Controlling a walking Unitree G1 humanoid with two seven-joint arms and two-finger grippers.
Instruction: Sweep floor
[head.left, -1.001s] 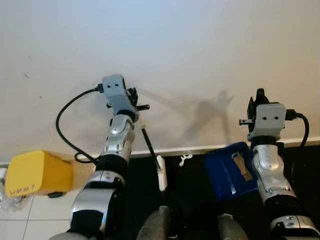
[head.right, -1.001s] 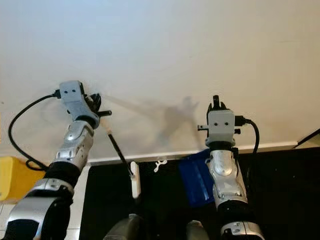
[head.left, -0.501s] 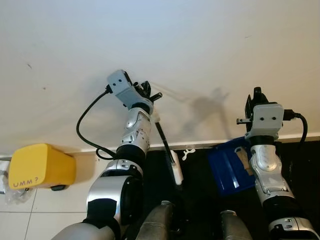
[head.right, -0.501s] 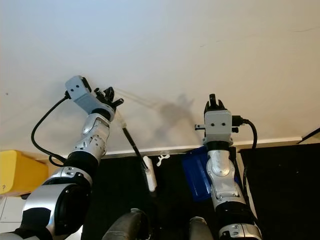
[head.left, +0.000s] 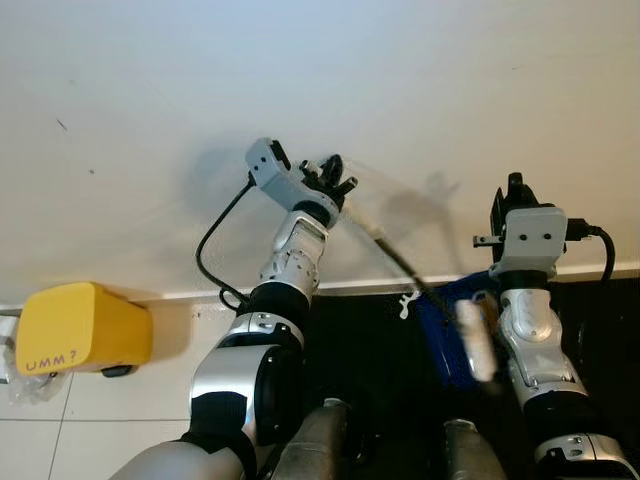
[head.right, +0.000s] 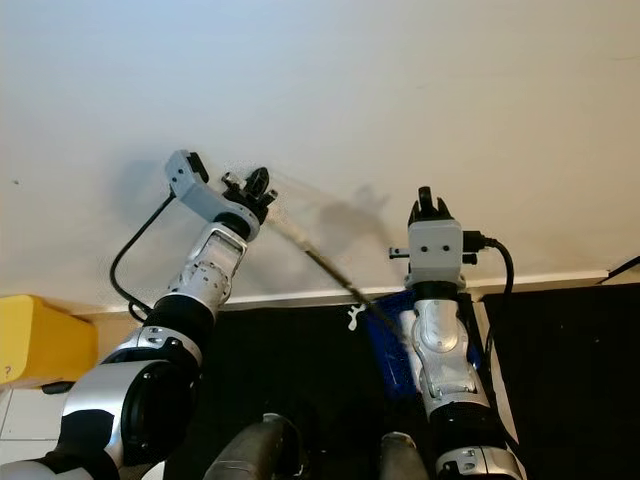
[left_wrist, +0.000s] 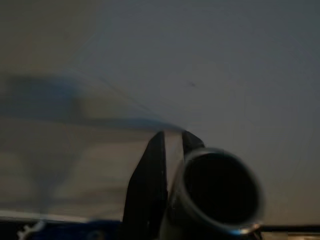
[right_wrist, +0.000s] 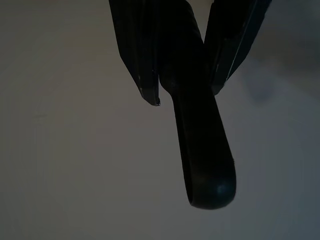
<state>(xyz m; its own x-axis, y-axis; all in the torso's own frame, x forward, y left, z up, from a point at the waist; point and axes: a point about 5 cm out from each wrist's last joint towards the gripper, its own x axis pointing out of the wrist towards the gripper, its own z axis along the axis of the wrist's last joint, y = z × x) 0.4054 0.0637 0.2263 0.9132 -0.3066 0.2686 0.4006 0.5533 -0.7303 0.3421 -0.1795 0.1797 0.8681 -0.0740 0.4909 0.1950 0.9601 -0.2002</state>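
My left gripper (head.left: 335, 185) is raised in front of the white wall and shut on the top of a broom (head.left: 400, 262). Its dark handle slants down to the right, and its blurred white head (head.left: 476, 340) lies over the blue dustpan (head.left: 440, 340). The left wrist view shows the handle's round end (left_wrist: 220, 195) beside one black finger (left_wrist: 150, 190). My right gripper (head.left: 517, 195) points up at the wall, shut on the dustpan's black handle (right_wrist: 205, 150). The pan hangs below it by the baseboard. A small white scrap (head.left: 405, 302) lies on the dark mat just left of the pan.
A yellow box (head.left: 80, 328) sits on the white tiles at the far left against the wall. The white baseboard (head.left: 200, 297) runs along the wall's foot. A dark mat (head.left: 370, 380) covers the floor under me, with my legs (head.left: 320, 445) at the bottom edge.
My left arm has swung the broom to the right, so its head went from mid-mat to over the dustpan. The white scrap shifted right toward the pan. The right arm held still.
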